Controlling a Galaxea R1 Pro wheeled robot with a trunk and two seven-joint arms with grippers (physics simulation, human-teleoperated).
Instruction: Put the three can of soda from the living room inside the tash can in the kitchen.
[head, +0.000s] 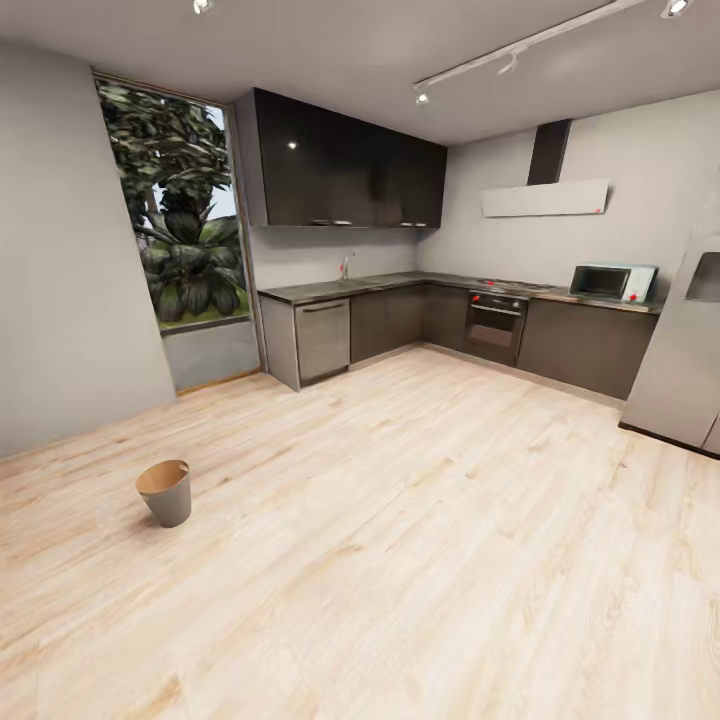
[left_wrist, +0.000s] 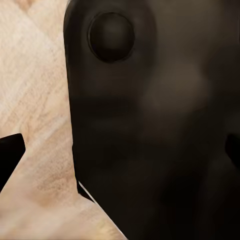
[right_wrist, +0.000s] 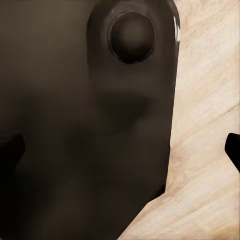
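Kitchen floor (head: 420, 560) holds the upright tash can (head: 166, 492) near the window (head: 175, 215).

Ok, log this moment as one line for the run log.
place: kitchen | trash can: upright on wood floor, left of view | soda cans: none held | left gripper: open | right gripper: open
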